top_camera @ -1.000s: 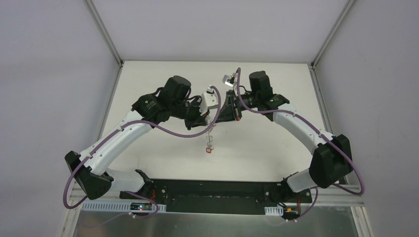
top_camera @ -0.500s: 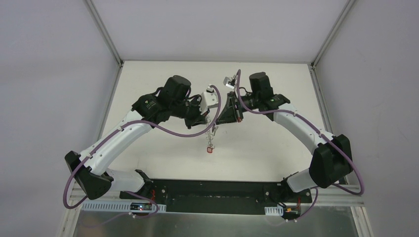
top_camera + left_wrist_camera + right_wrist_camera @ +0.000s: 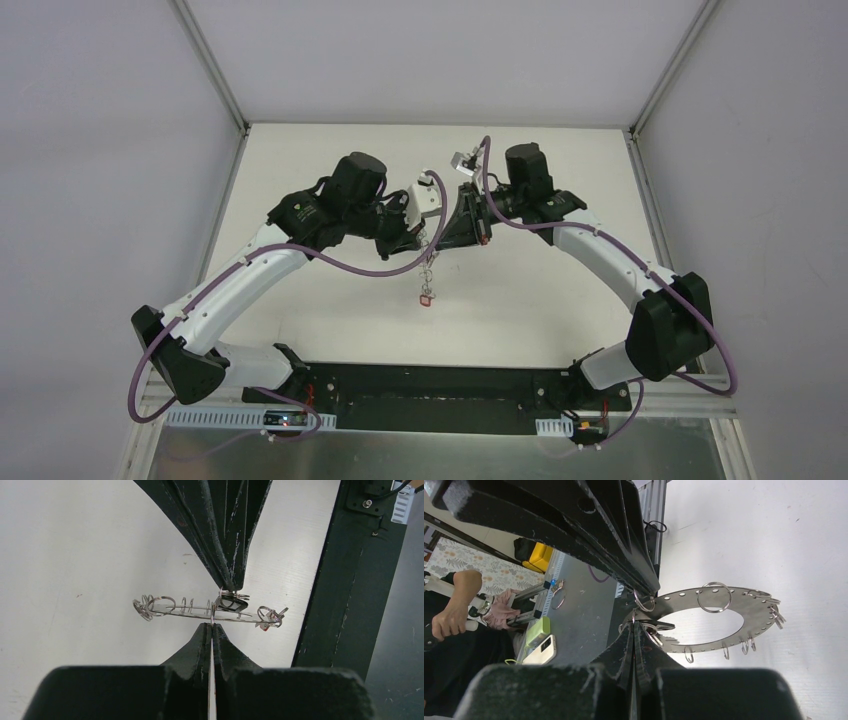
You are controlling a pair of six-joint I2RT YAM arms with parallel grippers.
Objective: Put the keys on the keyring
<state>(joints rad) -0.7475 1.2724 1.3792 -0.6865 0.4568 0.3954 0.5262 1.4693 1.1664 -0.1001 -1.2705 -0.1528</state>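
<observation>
The left end effector [image 3: 212, 626] and the right end effector [image 3: 634, 624] meet tip to tip above the desk [image 3: 560, 300], roughly midway between its left and right edges. The keyring [image 3: 754, 612] is suspended in the air at that meeting point, clear of the desk surface. In the top external view it hangs downward from the tips, edge-on, toward the near edge. The left end effector is clenched on the upper rim of the keyring, at one of the small wire loops [image 3: 714, 583] set through the rim holes. The right end effector is clenched as well and approaches from the opposite face of the ring. Its tips sit directly against the black-headed key [image 3: 233, 602], which lies at the rim just beside the left tips. Whether the right tips pinch the key itself or its loop cannot be told. The red-headed key [image 3: 428, 297] hangs at the lowest point of the keyring. Further wire loops stand along the rim, some grouped at the end farthest from the grip. A dark base plate [image 3: 440, 385] runs along the near edge of the desk.
</observation>
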